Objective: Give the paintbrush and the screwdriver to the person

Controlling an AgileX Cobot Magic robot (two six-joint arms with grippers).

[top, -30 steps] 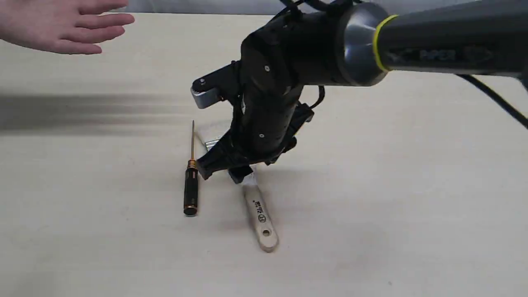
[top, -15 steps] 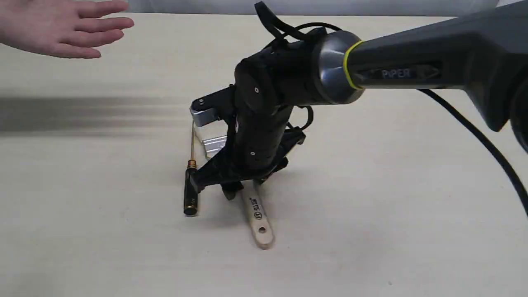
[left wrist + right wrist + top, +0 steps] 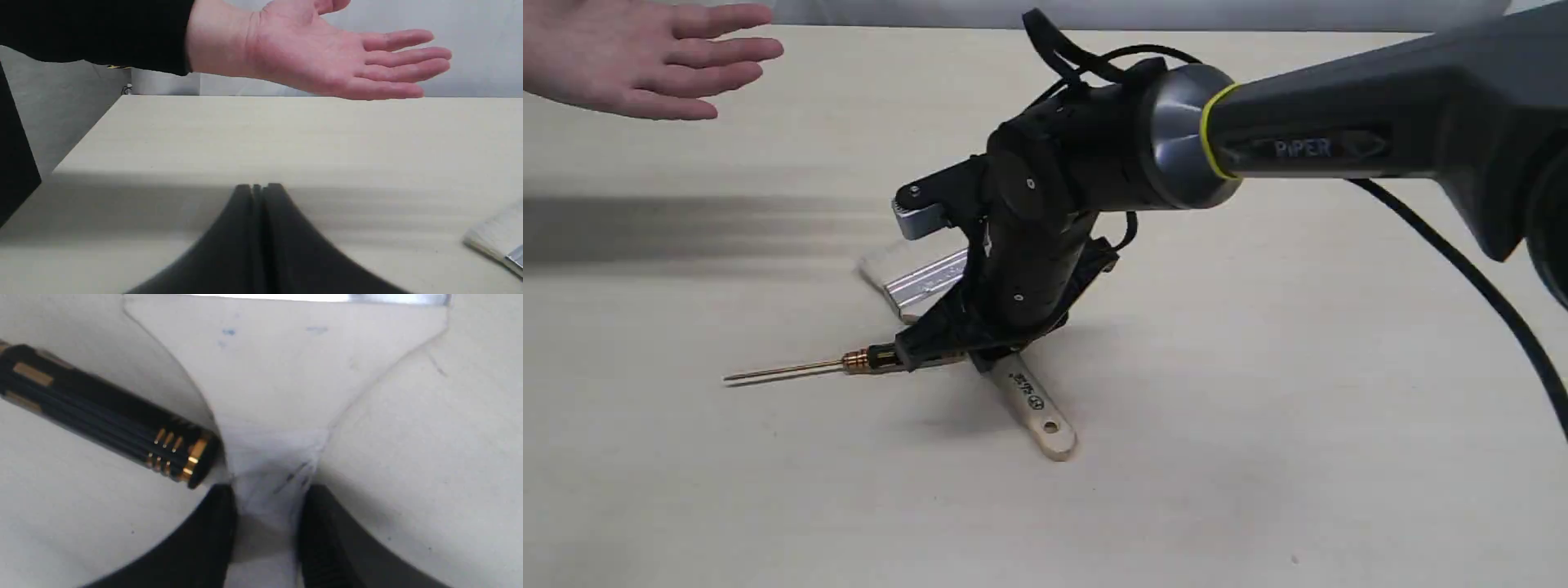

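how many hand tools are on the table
2: the screwdriver lies to the exterior view's left of the right gripper; the paintbrush sits between its fingers. Nothing else shows; the arm may hide some.

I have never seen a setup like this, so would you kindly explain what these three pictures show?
One picture looks at the pale table from outside; the other two come from cameras on each arm's wrist. The dark robot arm's right gripper has its jaws closed around the wide flat paintbrush with a light wooden handle, low at the table. The slim black-handled screwdriver with a brass shaft lies against that gripper. The left gripper is shut on nothing and faces a person's bare open hand, which waits palm up.
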